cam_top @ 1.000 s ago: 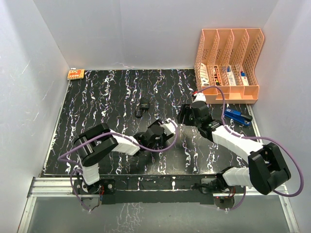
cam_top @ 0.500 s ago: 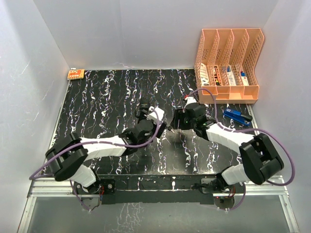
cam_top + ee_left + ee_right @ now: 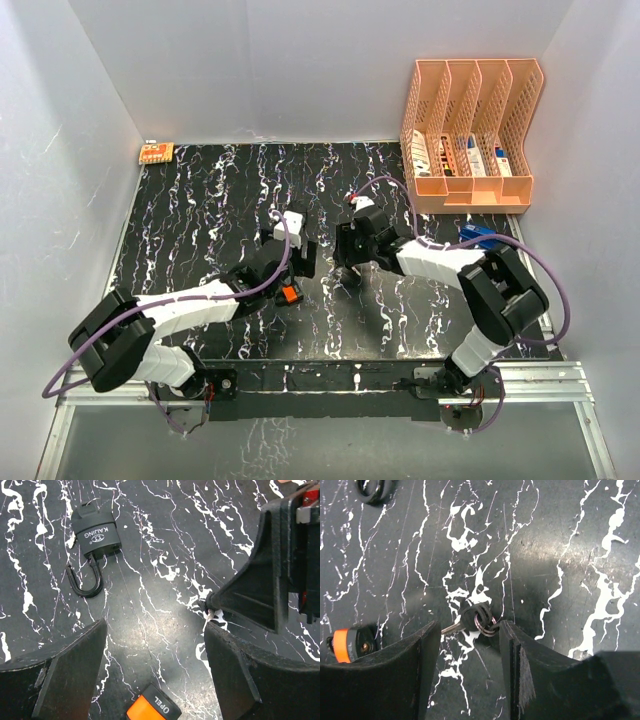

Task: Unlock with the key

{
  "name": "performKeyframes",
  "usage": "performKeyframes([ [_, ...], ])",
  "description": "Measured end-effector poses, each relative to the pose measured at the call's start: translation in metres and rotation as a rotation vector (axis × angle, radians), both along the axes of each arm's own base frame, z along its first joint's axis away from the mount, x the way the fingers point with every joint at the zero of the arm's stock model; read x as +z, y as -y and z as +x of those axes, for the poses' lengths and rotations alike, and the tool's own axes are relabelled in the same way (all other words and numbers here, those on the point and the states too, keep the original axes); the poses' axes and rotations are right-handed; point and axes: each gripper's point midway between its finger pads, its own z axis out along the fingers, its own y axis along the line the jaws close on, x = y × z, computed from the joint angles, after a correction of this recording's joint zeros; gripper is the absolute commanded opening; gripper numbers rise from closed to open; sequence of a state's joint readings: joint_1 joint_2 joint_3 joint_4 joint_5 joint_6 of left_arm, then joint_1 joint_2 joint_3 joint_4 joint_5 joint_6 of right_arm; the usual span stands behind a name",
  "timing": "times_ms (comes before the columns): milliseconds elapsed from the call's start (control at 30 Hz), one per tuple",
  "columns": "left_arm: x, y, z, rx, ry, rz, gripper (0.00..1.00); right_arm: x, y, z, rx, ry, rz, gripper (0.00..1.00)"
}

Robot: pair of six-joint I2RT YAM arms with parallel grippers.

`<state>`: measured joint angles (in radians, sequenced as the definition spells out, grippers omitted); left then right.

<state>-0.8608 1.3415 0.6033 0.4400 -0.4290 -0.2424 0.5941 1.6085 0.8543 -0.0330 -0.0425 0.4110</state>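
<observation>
A black KAIJING padlock lies on the marbled black table with its shackle swung open; in the top view my left arm hides it. A small key with a black head on a ring lies flat on the table. My right gripper is open and low, one finger on each side of the key, the ring touching the right finger. It also shows in the top view. My left gripper is open and empty, short of the padlock, and shows in the top view.
A black and orange OPEL key fob lies between my left fingers, also in the top view and the right wrist view. An orange file rack stands back right, a blue object beside it. A small orange item lies back left.
The left gripper has lifted and moved left, and the right arm has reached in toward the table's middle. The left arm now covers the padlock in the top view, and the right gripper has moved left and down around the key.
</observation>
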Motion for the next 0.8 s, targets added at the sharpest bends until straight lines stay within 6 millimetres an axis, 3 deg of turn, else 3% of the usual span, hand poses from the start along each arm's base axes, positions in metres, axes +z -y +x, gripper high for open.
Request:
performKeyframes([
  [300, -0.007, -0.006, 0.000, 0.011, -0.019, -0.002, 0.77, -0.019, -0.001, 0.007, 0.006, -0.027, -0.052, 0.38],
  [633, -0.013, -0.011, -0.001, 0.013, -0.032, 0.005, 0.77, -0.025, 0.000, 0.006, 0.005, -0.035, -0.072, 0.18],
  [800, -0.013, -0.011, 0.000, 0.013, -0.033, 0.004, 0.77, -0.024, 0.001, 0.009, -0.005, -0.025, -0.082, 0.03],
])
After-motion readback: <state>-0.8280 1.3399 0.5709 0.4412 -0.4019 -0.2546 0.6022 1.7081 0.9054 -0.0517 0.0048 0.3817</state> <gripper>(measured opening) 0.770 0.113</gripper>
